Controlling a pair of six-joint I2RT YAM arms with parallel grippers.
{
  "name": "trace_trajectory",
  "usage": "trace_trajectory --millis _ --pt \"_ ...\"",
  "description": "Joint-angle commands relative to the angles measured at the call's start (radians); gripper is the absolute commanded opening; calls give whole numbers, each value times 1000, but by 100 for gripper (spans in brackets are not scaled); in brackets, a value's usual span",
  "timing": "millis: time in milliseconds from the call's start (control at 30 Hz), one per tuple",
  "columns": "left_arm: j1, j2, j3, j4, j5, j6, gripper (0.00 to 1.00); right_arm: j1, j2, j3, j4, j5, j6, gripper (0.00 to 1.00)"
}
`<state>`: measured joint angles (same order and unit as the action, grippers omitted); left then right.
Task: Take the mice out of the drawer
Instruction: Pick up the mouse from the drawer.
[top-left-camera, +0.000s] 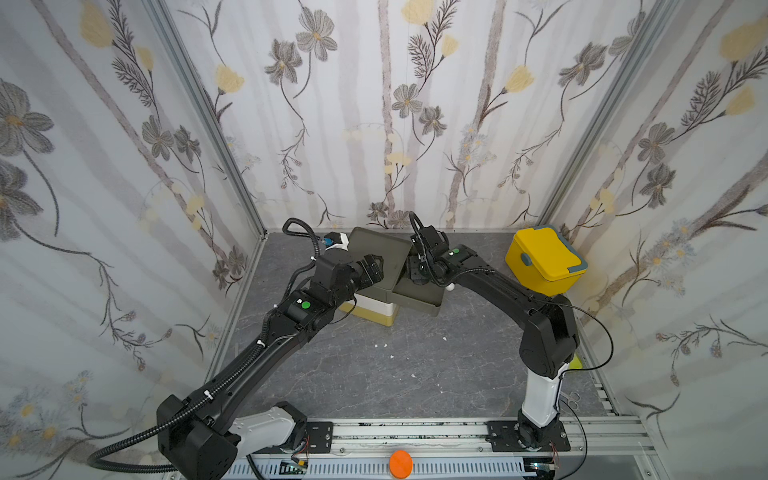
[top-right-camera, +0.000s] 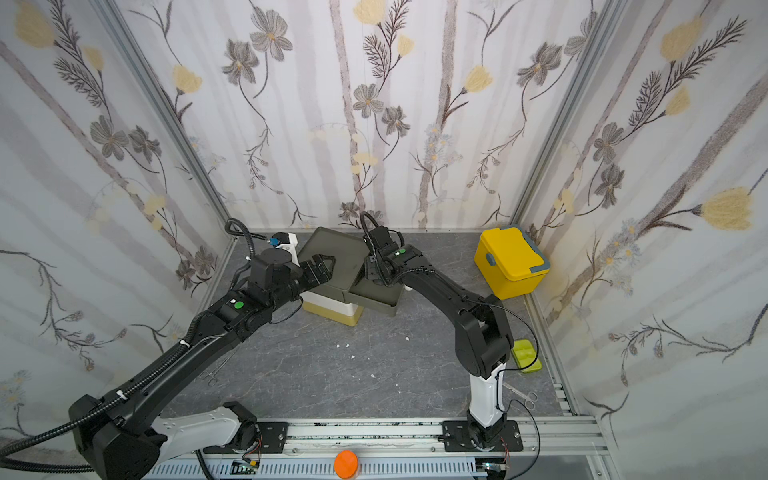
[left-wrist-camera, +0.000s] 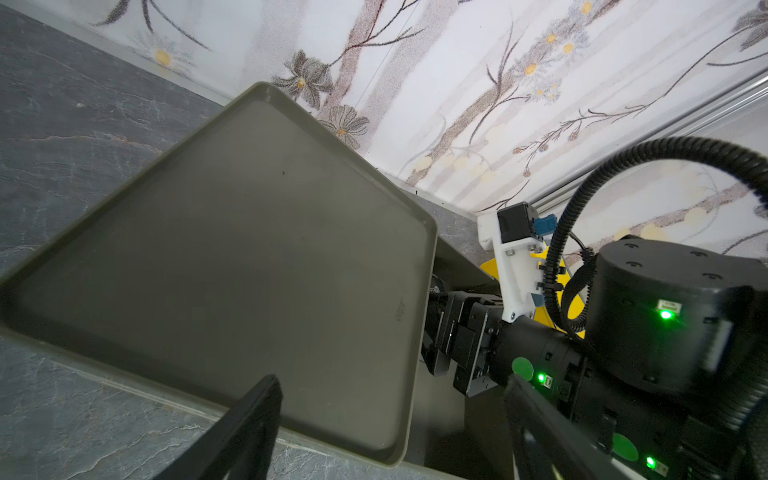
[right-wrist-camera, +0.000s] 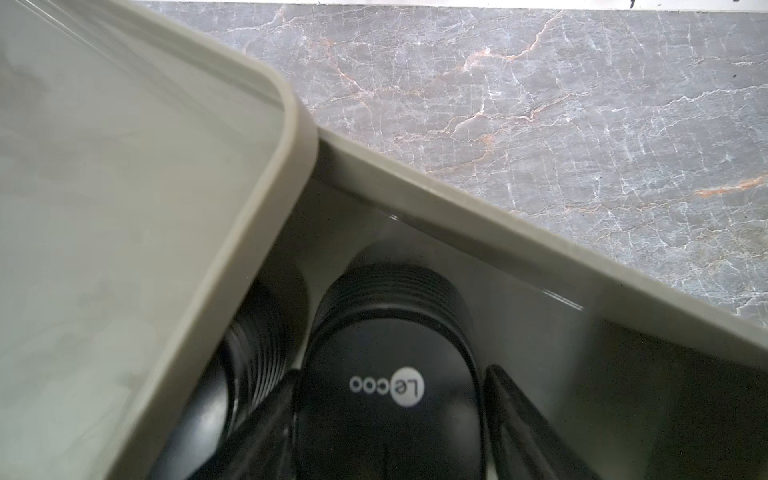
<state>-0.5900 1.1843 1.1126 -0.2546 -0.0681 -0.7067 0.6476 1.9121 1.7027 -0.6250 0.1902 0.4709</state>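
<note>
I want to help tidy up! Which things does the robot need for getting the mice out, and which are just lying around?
For the job: drawer, top tier pulled out; black mice inside; right gripper astride one; left gripper over its top.
Just lying about: yellow box, orange disc, lime-green tray, scissors.

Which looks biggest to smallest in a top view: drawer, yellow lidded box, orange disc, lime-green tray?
1. drawer, top tier pulled out, partly hidden.
2. yellow lidded box.
3. lime-green tray and orange disc: these look about alike and the tray is partly hidden, so they are left unranked.
</note>
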Motion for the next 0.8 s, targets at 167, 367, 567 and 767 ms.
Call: trace_trajectory --millis 167,367,567,767 --pt "-1 6 10 15 -7 15 86 2 6 20 -18 18 8 64" --pt "0 9 25 11 -4 15 86 2 -33 21 -5 28 11 61" --pt "0 3 32 3 -6 16 87 -2 -78 26 1 36 16 61" --pt "0 0 41 -2 15 14 87 -12 -146 26 -7 38 15 60"
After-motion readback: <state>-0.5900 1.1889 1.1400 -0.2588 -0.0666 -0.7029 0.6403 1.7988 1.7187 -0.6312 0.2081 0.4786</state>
